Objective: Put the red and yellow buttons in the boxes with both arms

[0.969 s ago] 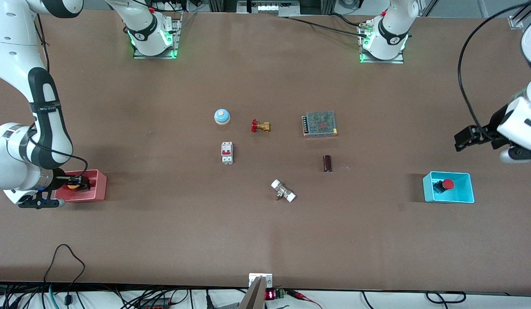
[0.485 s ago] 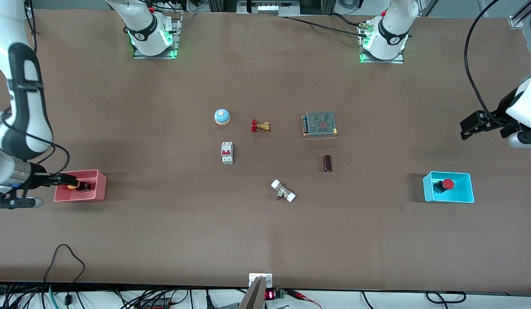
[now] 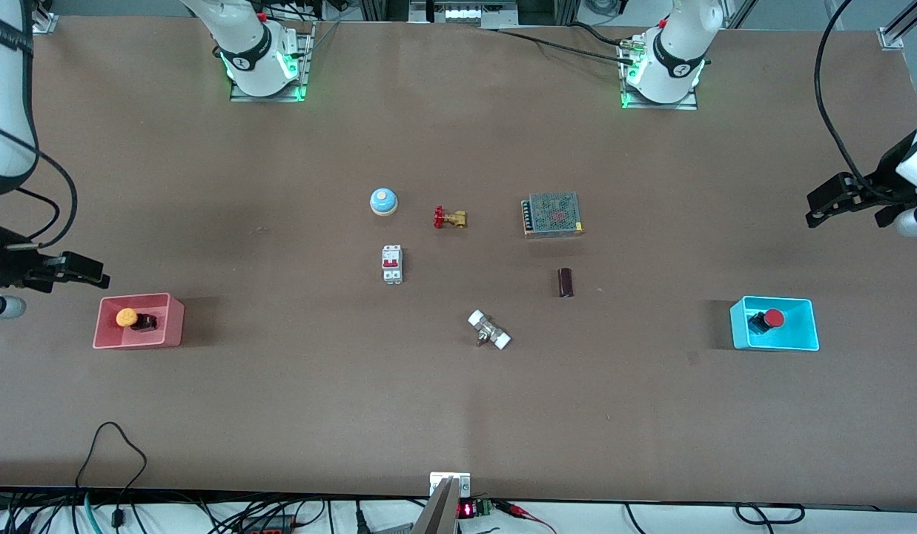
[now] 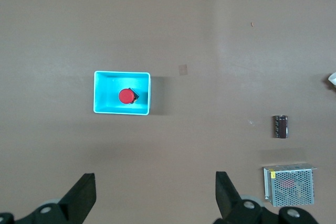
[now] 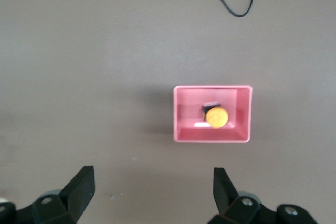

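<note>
The yellow button [image 3: 127, 317] lies in the pink-red box [image 3: 173, 326] at the right arm's end of the table; both show in the right wrist view, button [image 5: 216, 117] and box [image 5: 181, 114]. The red button [image 3: 774, 318] lies in the cyan box [image 3: 799, 341] at the left arm's end; the left wrist view shows the button [image 4: 126, 96] and box [image 4: 105, 85]. My right gripper [image 3: 84, 271] is open and empty, raised over bare table beside the pink-red box. My left gripper [image 3: 825, 206] is open and empty, raised over bare table beside the cyan box.
In the table's middle lie a blue dome bell [image 3: 383, 201], a brass valve with red handle [image 3: 449, 218], a white breaker [image 3: 392, 264], a meshed power supply [image 3: 552, 213], a dark cylinder [image 3: 565, 282] and a white-ended fitting [image 3: 489, 330].
My right gripper has let go of the yellow button in the pink-red box and lifted away from it. My left gripper has risen farther from the cyan box.
</note>
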